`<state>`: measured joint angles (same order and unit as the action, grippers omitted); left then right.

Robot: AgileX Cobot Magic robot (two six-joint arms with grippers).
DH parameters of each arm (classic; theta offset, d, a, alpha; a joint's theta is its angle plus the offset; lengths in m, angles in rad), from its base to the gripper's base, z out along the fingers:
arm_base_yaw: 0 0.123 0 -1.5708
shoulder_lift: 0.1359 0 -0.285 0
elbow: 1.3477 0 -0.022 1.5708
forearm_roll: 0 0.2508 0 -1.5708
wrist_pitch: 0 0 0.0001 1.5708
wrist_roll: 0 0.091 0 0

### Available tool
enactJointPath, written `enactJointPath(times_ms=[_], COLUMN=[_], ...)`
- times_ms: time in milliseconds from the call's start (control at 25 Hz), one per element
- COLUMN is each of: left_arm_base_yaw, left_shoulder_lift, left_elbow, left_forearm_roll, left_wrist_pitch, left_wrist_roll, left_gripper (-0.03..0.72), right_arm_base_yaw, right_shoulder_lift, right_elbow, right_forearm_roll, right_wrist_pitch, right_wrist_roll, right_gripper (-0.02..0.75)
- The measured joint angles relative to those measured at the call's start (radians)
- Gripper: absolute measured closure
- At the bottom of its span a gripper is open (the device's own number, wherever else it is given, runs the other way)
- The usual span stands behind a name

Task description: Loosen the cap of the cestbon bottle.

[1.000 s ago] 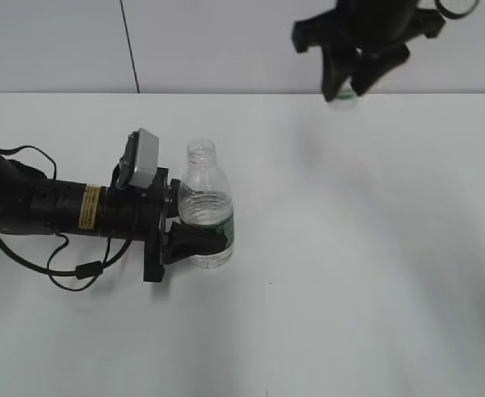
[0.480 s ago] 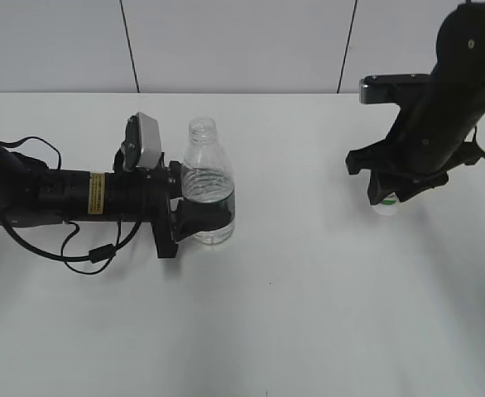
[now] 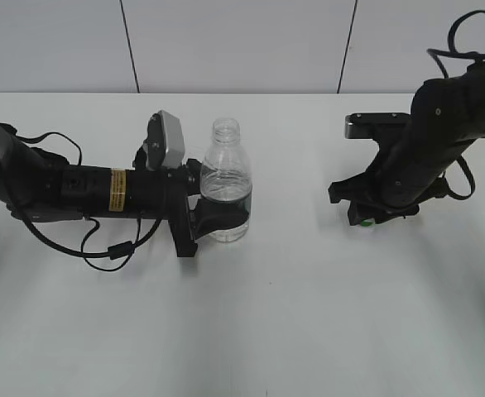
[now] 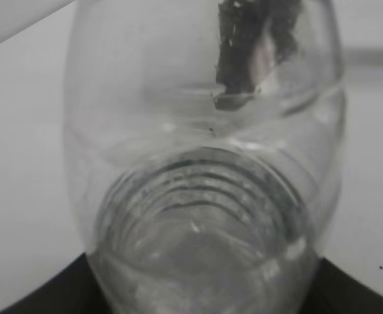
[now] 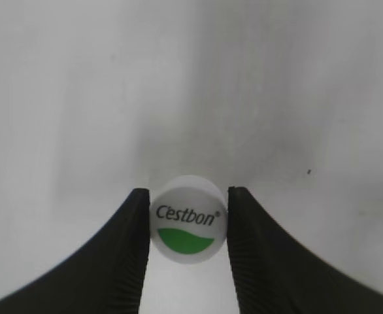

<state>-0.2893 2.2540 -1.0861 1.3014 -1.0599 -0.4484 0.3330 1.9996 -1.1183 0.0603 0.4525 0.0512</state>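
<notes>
From outside, the bottle (image 3: 225, 180) stands upright on the table (image 3: 267, 331), mouth open, with the left claw (image 3: 215, 217) clamped around its lower body. Left wrist: bottle fills the view. Right wrist: right claw (image 5: 187, 226) pinches the cap (image 5: 188, 227), logo facing up, low over the table's right side.

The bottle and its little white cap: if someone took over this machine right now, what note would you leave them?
Left tool: shut on the cestbon bottle, holding it upright on the table; the neck is open, no cap on it.
Right tool: down at the table on the right, fingers on either side of the cap, touching or nearly so; whether it is gripped or already released is unclear.
Done: cap is fully off the bottle and carried aside.
Left: let go of the cap if still held, lift the right arm, then release the bottle.
</notes>
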Motion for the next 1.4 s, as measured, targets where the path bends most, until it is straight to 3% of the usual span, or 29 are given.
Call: enactJointPath(times_ms=[360,440,560,640,840,1120,1400], left_arm_base_yaw=[0.000,0.000,0.000,0.000,0.000,0.039,0.156], left_shoulder_lift=[0.000,0.000,0.000,0.000,0.000,0.000,0.000], left_elbow=[-0.003,-0.003,-0.003,-0.003,-0.003,-0.005,-0.005], left_forearm_roll=[-0.018,-0.019,-0.019,-0.020,-0.020,-0.020,0.200], left_wrist_pitch=[0.012,0.012,0.012,0.012,0.012,-0.009,-0.027], left_wrist_roll=[0.000,0.000,0.000,0.000,0.000,-0.004,-0.101], left_gripper=[0.319,0.319,0.319,0.319,0.319,0.150,0.127], right_arm_base_yaw=[0.000,0.000,0.000,0.000,0.000,0.000,0.000], right_shoulder_lift=[0.029,0.030,0.028,0.020,-0.025,-0.060,-0.060], right_elbow=[0.001,0.001,0.004,0.005,0.005,0.005,0.005], right_forearm_roll=[0.023,0.023,0.023,0.023,0.025,0.025,0.024], right_wrist_pitch=[-0.053,-0.049,-0.036,-0.034,-0.031,-0.020,0.015], right_wrist_roll=[0.000,0.000,0.000,0.000,0.000,0.000,0.000], right_gripper=[0.439,0.378,0.197,0.138,0.139,0.147,0.148])
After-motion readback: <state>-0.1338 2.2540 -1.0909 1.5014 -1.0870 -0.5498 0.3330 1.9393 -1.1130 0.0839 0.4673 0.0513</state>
